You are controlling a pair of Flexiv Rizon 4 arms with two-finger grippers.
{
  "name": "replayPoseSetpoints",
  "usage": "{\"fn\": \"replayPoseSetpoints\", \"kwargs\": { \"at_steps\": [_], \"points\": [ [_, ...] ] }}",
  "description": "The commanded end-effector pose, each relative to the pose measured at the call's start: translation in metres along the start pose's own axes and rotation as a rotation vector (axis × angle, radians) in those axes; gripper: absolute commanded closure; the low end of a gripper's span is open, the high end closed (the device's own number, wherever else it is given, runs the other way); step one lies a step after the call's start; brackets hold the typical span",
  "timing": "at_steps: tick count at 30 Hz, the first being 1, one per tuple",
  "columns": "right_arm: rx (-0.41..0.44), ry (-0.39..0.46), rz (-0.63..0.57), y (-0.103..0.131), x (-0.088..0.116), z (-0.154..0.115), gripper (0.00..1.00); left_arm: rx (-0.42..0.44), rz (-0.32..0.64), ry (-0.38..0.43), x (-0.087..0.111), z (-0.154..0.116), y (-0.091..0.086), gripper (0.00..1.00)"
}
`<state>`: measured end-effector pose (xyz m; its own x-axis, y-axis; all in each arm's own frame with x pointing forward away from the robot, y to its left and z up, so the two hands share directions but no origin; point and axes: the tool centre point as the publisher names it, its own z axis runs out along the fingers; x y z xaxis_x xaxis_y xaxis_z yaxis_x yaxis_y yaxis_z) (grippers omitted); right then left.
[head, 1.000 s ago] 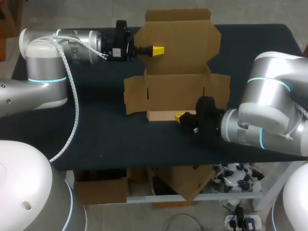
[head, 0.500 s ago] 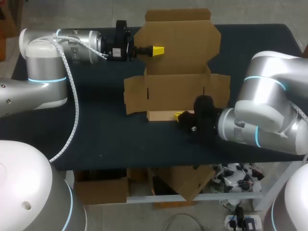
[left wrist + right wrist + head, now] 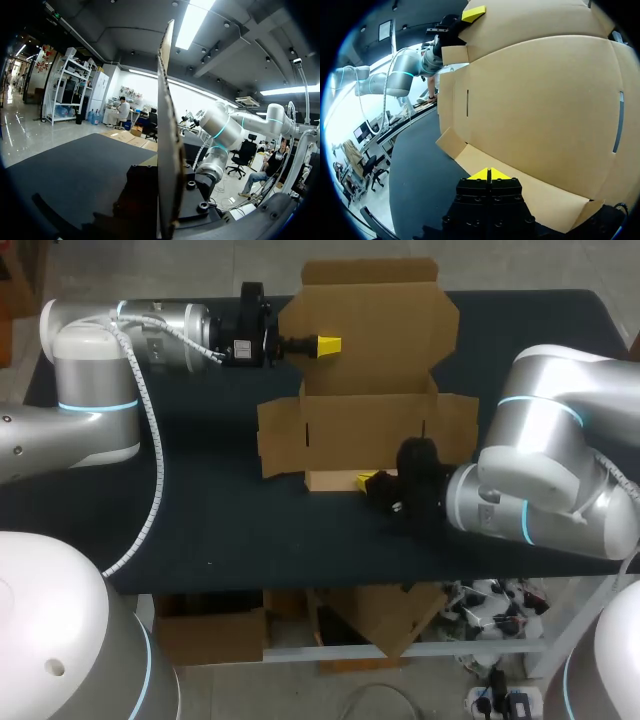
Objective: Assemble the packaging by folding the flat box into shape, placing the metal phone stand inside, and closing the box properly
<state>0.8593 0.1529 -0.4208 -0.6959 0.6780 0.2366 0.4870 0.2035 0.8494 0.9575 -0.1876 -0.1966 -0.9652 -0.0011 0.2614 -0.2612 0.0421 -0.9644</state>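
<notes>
The brown cardboard box (image 3: 370, 430) stands half folded in the middle of the dark table, its lid (image 3: 375, 325) open toward the back. My left gripper (image 3: 328, 344) is at the lid's left edge, shut on that panel. In the left wrist view the panel (image 3: 167, 125) rises edge-on from the gripper. My right gripper (image 3: 368, 480) is shut and empty, with its tips against the low front flap (image 3: 335, 480). In the right wrist view the joined yellow tips (image 3: 490, 174) touch the flap below the box's front wall (image 3: 540, 100). No phone stand is in view.
Side flaps (image 3: 280, 435) stick out left and right of the box's front wall. Bare dark table top (image 3: 200, 520) spreads left of the box and along the front. The right arm's bulky wrist (image 3: 420, 495) sits just right of the front flap.
My right arm has shifted a little to the left, bringing its shut gripper closer along the front flap. The left arm and the box have not moved.
</notes>
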Motion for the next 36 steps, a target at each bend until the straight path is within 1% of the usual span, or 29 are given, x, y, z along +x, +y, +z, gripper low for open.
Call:
{"fn": "replayPoseSetpoints", "kwargs": {
  "at_steps": [1, 12, 36],
  "points": [
    [0.005, -0.010, -0.002, -0.0026, 0.0042, 0.0074, 1.00, 0.002, 0.000, 0.005, -0.0006, -0.0001, 0.0021, 1.00],
    [0.022, -0.014, 0.011, -0.0071, 0.0022, 0.0113, 1.00, 0.002, 0.000, 0.005, -0.0006, -0.0001, 0.0021, 1.00],
    [0.020, -0.024, 0.012, -0.0076, 0.0028, 0.0105, 1.00, 0.002, 0.000, 0.005, -0.0006, -0.0001, 0.0021, 1.00]
  ]
}}
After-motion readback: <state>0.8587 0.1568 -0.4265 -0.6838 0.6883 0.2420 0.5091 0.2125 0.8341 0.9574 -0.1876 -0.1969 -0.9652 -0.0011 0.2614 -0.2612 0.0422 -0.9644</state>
